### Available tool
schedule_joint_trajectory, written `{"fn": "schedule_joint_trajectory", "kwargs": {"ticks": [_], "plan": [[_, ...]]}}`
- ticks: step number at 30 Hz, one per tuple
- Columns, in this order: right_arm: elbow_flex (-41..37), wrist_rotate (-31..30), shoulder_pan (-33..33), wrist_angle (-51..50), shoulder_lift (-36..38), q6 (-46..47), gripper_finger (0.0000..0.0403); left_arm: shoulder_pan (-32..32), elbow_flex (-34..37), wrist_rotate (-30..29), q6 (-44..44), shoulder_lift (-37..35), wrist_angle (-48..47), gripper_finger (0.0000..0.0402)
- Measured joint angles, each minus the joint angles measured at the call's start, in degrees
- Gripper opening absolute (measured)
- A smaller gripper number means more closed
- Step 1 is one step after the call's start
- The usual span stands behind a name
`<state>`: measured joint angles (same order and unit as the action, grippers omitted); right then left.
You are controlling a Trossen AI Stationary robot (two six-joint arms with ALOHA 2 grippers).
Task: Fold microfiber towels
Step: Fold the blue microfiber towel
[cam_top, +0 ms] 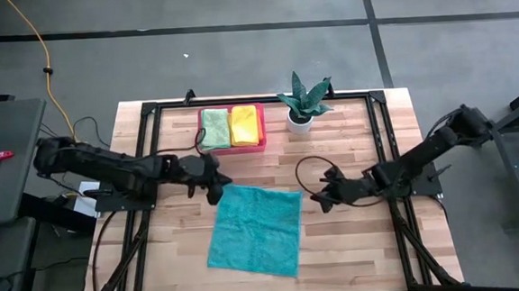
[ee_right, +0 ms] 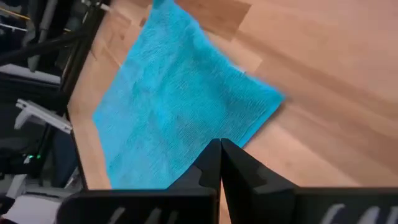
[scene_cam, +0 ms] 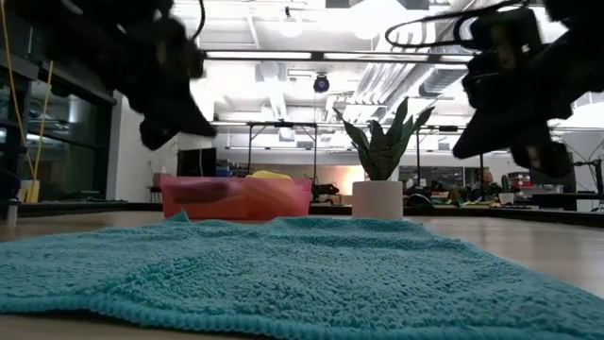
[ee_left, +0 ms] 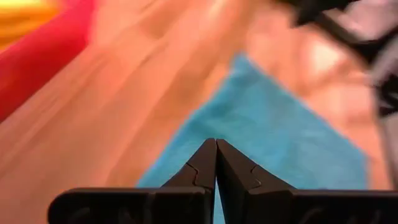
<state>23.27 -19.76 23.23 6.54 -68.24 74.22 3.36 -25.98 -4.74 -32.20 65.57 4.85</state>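
One teal towel [cam_top: 255,230] lies flat before the pink tray [cam_top: 232,147]; I hold my left gripper [cam_top: 215,186] and right gripper [cam_top: 321,198] closed, empty, at its far corners. Next: open, pinch those corners, fold

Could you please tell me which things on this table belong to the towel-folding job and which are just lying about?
Part of the job:
- teal towel, spread flat on the table
- light green towel, in the pink tray
- yellow towel, in the tray beside it
- pink tray itself

Just lying about:
- potted plant
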Motion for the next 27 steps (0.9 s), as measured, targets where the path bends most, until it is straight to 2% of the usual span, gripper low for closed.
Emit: {"fn": "schedule_joint_trajectory", "kwargs": {"ticks": [4, 8, 12, 16, 19, 23, 27], "plan": [[0.0, 4.13, -4.18, -1.07, 0.0, -3.51, 0.0, 4.82, -0.66, 1.69, -2.12, 1.35, -7.79, 0.0008], [0.0, 6.66, -7.02, -2.16, 0.0, -6.0, 0.0013, 7.58, -0.74, 4.94, -1.81, 4.08, -10.1, 0.004], [0.0, 6.88, -8.16, -2.66, 0.0, -7.68, 0.0058, 9.06, -0.76, 10.06, -1.68, 7.13, -9.87, 0.0087], [0.0, 4.28, -8.27, -3.01, 0.0, -8.62, 0.0105, 9.83, -0.76, 10.55, -3.39, 11.24, -9.48, 0.013], [0.0, 2.12, -8.27, -2.88, 0.0, -8.55, 0.0126, 9.9, -0.76, 10.72, -4.83, 14.56, -7.53, 0.0151], [0.0, 1.94, -8.27, -2.9, -0.01, -8.63, 0.0133, 9.65, -0.92, 12.33, -6.38, 17.76, -5.19, 0.0161], [0.0, 1.6, -8.27, -2.92, -0.03, -8.55, 0.0133, 9.23, -1.0, 12.21, -6.56, 18.72, -3.97, 0.0152]]}}
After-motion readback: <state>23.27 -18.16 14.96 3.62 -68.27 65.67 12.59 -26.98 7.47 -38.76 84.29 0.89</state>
